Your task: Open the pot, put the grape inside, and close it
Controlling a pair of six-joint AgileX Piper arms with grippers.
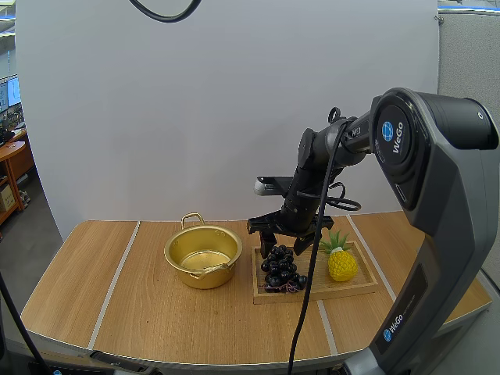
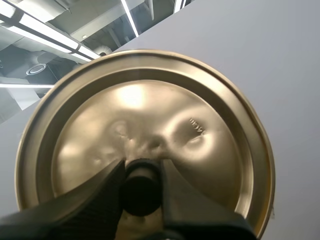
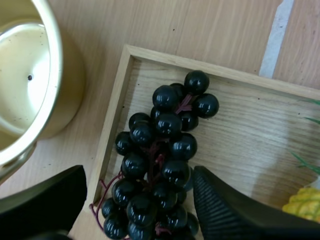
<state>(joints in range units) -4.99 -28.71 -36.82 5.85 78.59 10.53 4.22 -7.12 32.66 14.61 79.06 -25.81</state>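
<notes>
High view: the open pot [image 1: 203, 256] stands on the bench [image 1: 78, 289], no lid on it, its inside bare. Just beside it, on the side of the right arm, lies a tray [image 1: 363, 289] that carries the grapes [image 1: 281, 268] at the end nearer the pot and a pineapple [image 1: 341, 263] at the farther end. The right end effector [image 1: 283, 233] hangs close above the grapes, pointing down. Left wrist view: the left end effector [image 2: 141, 172] is clenched on the black knob [image 2: 141, 192] of the lid [image 2: 150, 110], one finger at each side of the knob; the lid's golden top faces the camera and is held up in the air, clear of the bench. Right wrist view: the right end effector is released, its fingers [image 3: 225, 210] standing wide apart with the lower part of the bunch between them; whether the tips touch the berries cannot be told. The grapes lie in the tray along the edge nearest the pot, and the pot's wall stands just outside that edge.
</notes>
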